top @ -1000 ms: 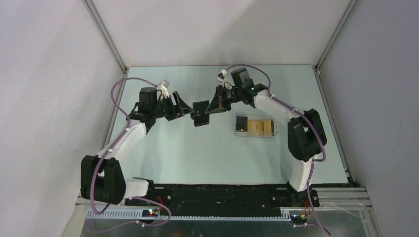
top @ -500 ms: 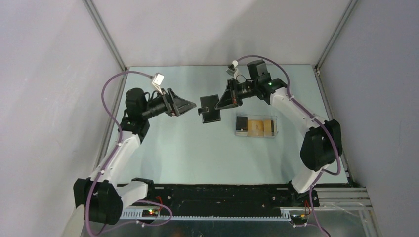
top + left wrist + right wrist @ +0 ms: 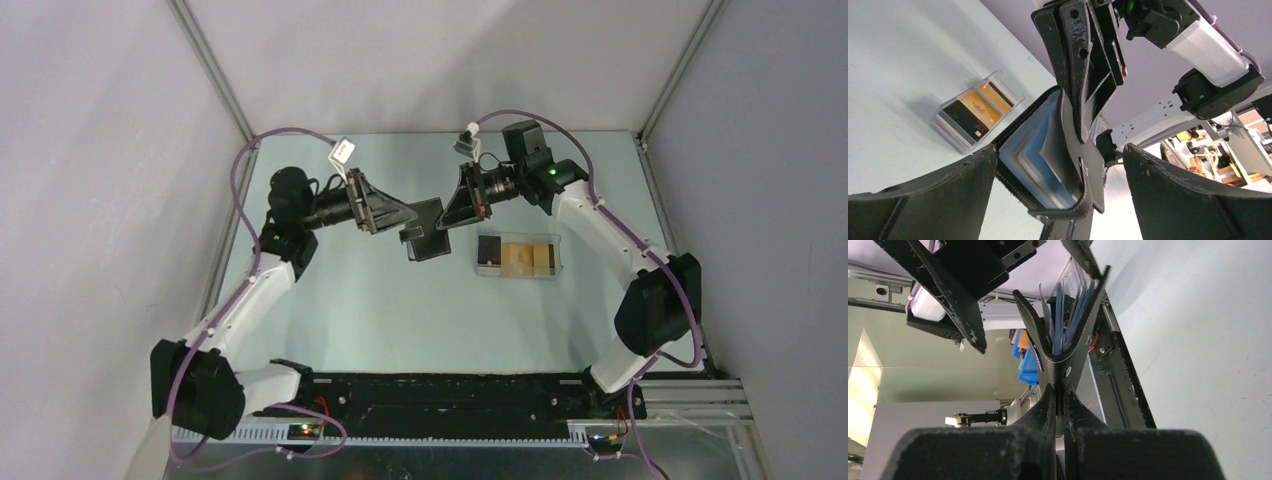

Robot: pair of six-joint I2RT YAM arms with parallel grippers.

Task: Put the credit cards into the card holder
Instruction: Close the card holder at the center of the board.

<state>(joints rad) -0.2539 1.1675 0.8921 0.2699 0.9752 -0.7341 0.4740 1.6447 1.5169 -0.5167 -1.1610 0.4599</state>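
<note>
black holder point(image 3: 428, 232) pinched shut-tight by right gripper point(image 3: 1059, 396); left gripper point(image 3: 1059, 155) spread either side. i'd worry left knocks it loose.

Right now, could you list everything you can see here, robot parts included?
Card holder: one, black with blue lining, held in the air between the arms.
Credit cards: several, one black-faced and the rest orange-yellow, lying in the tray.
Tray: one, pale and see-through, on the table right of centre.
Table: one, pale green, under everything.
Cables: purple, looping along both arms.
Left arm and right arm: one each, white and black, rising from the near edge.
Left fingers: two, black, spread open beside the card holder.
Right fingers: two, black, pinched shut on the card holder's edge.
</note>
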